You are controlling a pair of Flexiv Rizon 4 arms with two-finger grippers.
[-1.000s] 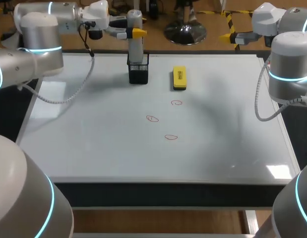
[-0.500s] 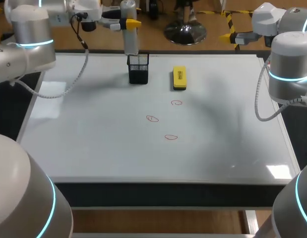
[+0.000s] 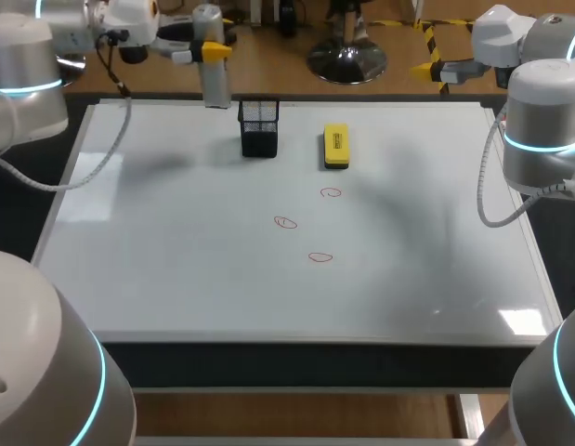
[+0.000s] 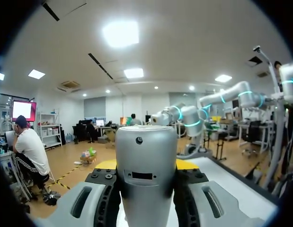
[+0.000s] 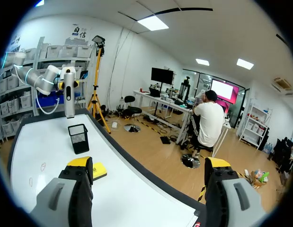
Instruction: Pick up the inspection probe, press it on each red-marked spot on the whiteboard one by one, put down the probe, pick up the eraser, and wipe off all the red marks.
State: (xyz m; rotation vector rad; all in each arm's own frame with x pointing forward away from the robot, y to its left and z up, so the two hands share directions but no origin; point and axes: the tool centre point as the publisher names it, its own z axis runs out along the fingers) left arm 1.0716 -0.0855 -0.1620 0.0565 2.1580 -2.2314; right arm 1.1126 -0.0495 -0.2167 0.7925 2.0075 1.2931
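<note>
Head view has my left fingers [image 3: 215,48] clenched on the inspection probe [image 3: 214,82], upright above the whiteboard's [image 3: 176,279] far edge near its far left corner; my right fingers [image 3: 426,68] hang released beyond the far right corner. A smooth, rigid, round-capped grey cylinder, the probe is, I judge, light but slippery, so a firm hold on its straight upper barrel suits pressing.
</note>
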